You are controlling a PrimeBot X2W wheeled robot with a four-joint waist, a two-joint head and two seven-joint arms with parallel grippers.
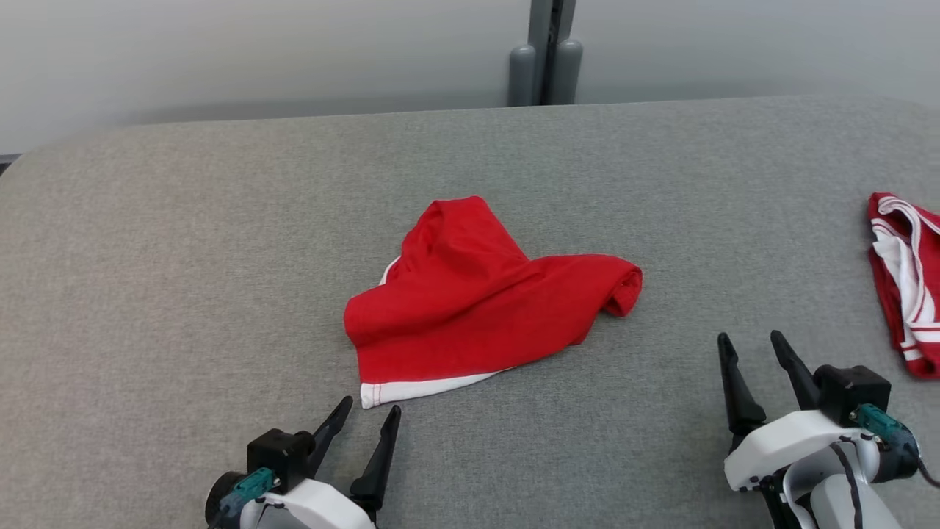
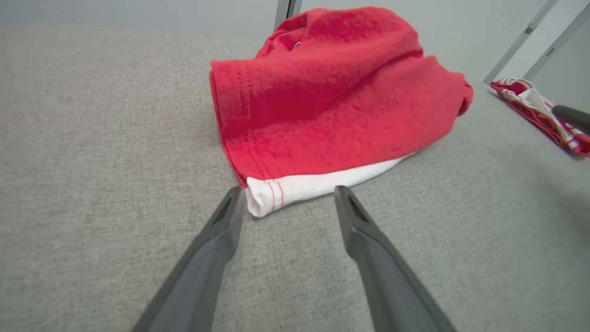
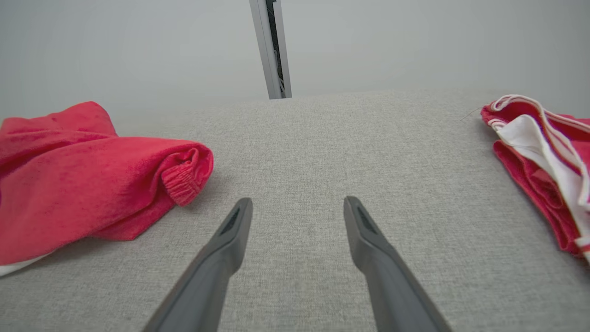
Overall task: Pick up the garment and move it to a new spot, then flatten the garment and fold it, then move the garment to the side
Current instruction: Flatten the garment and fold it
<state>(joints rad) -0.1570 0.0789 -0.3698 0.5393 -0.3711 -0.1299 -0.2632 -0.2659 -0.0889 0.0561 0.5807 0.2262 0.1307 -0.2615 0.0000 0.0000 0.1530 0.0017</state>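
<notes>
the red garment [image 1: 477, 294] lies in a loose, rumpled heap at the middle of the grey padded table [image 1: 220, 257], one lobe peaking toward 12 o'clock and a rolled cuff [image 1: 624, 290] sticking out at 3 o'clock; its white hem band [image 1: 418, 388] runs along the near edge at about 7 o'clock. the left gripper [image 1: 371, 404] sits at 7 o'clock of the heap, its two dark fingers spread apart and empty, tips aimed at that hem. from the head there is a sliver of bare table between tips and cloth, but the left wrist camera puts the hem's corner right by the left fingertip, and i can't say whether they touch; that camera also picks out the red stitching on the white band. the right gripper [image 1: 751, 336] hovers at 4 o'clock, well apart from the heap, fingers likewise wide with nothing between them. its wrist camera looks straight into the gathered elastic of the cuff, which the head view flattens to a plain roll. a second, striped red-and-white garment [image 1: 907, 286] lies at the table's 3 o'clock edge, and a grey post [image 1: 547, 51] stands behind at 12 o'clock
</notes>
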